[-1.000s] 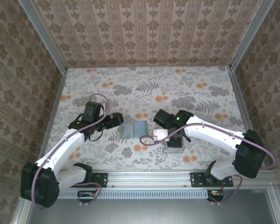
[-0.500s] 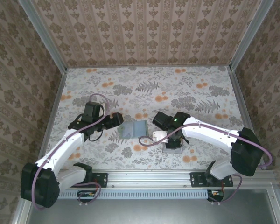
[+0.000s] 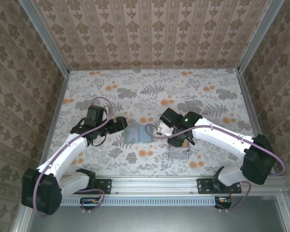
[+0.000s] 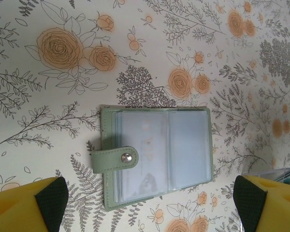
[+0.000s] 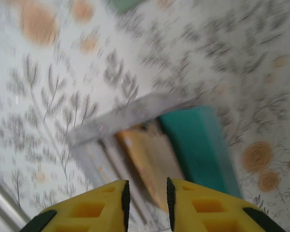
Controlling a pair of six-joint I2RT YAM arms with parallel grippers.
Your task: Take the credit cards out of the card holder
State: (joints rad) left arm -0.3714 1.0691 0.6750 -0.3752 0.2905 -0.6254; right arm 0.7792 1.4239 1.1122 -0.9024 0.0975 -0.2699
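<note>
Much of the right wrist picture is smeared by motion, so the contents of the grey tray (image 5: 130, 115) are only roughly made out: a teal slab (image 5: 198, 145) and what look like tan cards (image 5: 152, 162) stood on edge. In the left wrist picture only a corner of that tray is caught, cut off at the frame edge beyond the card holder (image 4: 157, 154).

The card holder (image 3: 137, 134) is laid open and flat on the flowered table (image 3: 198, 92), clear pockets up, with its snap tab (image 4: 115, 159) folded over one page. Bare table is seen on every side of it, widest on the far side. The tray (image 3: 180, 152) is set near the holder, to its right and closer to the bases, apart from it.

The left arm is stretched forward and the left gripper (image 4: 150, 195) is hung above the holder, fingers spread wider than the holder, nothing between them. The right arm is bent inward, and the right gripper (image 5: 146, 193) is pointed down over the tray, its fingers parted by a narrow gap, nothing clamped
</note>
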